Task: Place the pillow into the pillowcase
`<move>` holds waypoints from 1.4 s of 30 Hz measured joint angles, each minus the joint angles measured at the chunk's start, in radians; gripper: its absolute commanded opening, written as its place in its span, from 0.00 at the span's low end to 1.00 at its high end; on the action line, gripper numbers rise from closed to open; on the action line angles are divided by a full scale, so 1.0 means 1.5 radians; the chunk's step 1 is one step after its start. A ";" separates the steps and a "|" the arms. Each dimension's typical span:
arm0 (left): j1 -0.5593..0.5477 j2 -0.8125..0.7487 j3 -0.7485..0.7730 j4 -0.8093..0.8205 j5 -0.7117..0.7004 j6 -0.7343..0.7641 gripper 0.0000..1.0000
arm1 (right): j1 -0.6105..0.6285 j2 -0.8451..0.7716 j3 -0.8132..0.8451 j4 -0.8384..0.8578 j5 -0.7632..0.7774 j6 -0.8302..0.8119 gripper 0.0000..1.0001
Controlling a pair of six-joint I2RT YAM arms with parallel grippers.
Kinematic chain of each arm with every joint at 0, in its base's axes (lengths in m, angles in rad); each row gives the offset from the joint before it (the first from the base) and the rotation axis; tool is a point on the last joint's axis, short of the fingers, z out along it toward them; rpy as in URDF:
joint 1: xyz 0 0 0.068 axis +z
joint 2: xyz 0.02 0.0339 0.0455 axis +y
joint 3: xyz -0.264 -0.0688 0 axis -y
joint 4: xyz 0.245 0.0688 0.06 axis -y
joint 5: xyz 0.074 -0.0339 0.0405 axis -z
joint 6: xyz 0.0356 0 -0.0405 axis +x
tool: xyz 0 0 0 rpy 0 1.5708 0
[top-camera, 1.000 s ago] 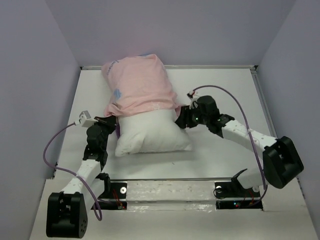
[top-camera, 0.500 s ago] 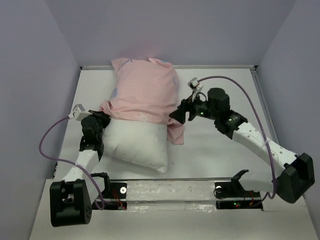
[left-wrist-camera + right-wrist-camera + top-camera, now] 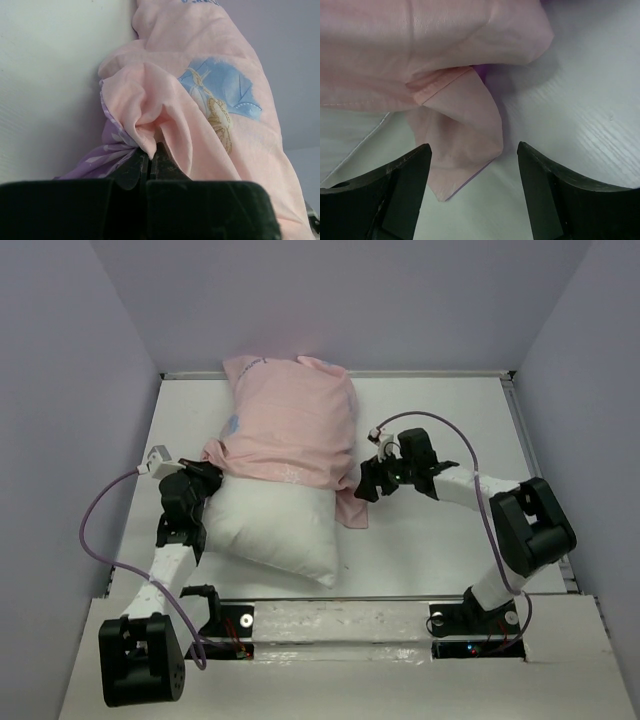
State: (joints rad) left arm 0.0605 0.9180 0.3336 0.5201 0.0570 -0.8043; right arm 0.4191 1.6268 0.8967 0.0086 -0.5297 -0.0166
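Pillow [image 3: 272,532] half inside pink pillowcase [image 3: 290,425]

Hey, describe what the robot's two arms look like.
The left arm and right arm have white links and bulky black joints; a lilac cable loops beside each. The left tool and right tool are black; the right's fingers look broad, matte.

The right gripper [image 3: 472,150] is seen with its two dark fingers [image 3: 402,192] spread wide apart at the bottom of the frame. Between them, a loose corner flap of the pale pink pillowcase [image 3: 445,40] is laid on the white table [image 3: 580,90]. A sliver of purple is shown at the fold and along the flap's lower edge. The white pillow [image 3: 347,132] is glimpsed at the left, partly covered by the pink cloth.
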 measured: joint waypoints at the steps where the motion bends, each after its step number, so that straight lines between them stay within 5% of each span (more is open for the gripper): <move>1: 0.000 -0.006 0.000 -0.004 0.003 0.001 0.00 | 0.000 0.006 -0.006 0.004 -0.006 -0.002 0.76; 13: 0.000 -0.031 0.000 -0.019 0.015 0.002 0.00 | 0.000 0.112 -0.013 0.131 -0.111 0.039 0.62; 14: 0.000 -0.031 0.000 -0.020 0.016 0.002 0.00 | 0.000 0.115 -0.013 0.137 -0.115 0.042 0.54; 15: 0.000 -0.031 0.000 -0.020 0.016 0.001 0.00 | 0.000 0.120 -0.011 0.146 -0.121 0.045 0.26; 17: 0.000 -0.031 0.000 -0.020 0.019 -0.001 0.00 | 0.000 0.133 -0.004 0.165 -0.132 0.057 0.00; 23: 0.000 -0.062 -0.005 -0.038 0.029 -0.002 0.00 | 0.053 0.084 -0.004 0.126 -0.138 0.094 0.00; 27: 0.000 -0.098 0.037 -0.114 0.045 0.004 0.00 | 0.171 -0.120 -0.009 0.034 -0.148 0.098 0.00; 30: 0.005 -0.117 0.121 -0.182 0.066 0.010 0.00 | 0.186 -0.286 0.014 -0.025 -0.169 0.117 0.00; 33: 0.001 -0.122 0.235 -0.235 0.112 0.017 0.00 | 0.104 -0.380 0.140 -0.081 -0.204 0.168 0.00; 37: -0.004 -0.120 0.373 -0.269 0.171 0.018 0.00 | -0.034 -0.365 0.345 -0.100 -0.218 0.226 0.00; 42: -0.003 -0.111 0.499 -0.221 0.208 0.009 0.00 | -0.114 -0.328 0.426 -0.102 -0.174 0.268 0.00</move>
State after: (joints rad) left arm 0.0555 0.7521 1.0821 0.1890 0.3687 -0.7910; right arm 0.2478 1.1347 1.5356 -0.1452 -0.7914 0.3847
